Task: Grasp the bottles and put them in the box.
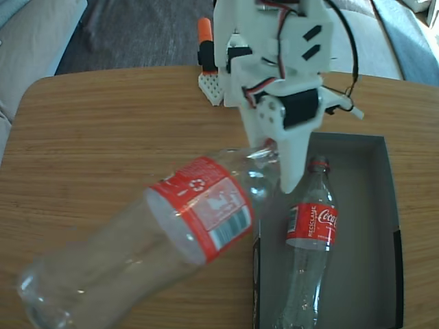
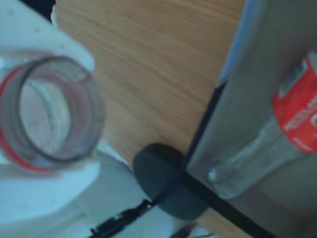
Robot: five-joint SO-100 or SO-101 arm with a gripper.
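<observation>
Bottle (image 1: 171, 226) neck pinched in hand (image 1: 278, 168); fingertips visible, base cropped by frame.

One clear, capless Coca-Cola bottle (image 1: 310, 243) lies lengthwise inside the dark grey box (image 1: 387, 205) — the other bottle (image 1: 158, 236) hangs tilted, neck up, held in the claw (image 1: 278, 161).

You see two clear bottles (image 1: 137, 253) (image 1: 309, 253) with red-and-white labels, a dark grey box (image 1: 384, 205), a white arm (image 1: 274, 62), and a striped light-wood surface (image 1: 103, 130).
</observation>
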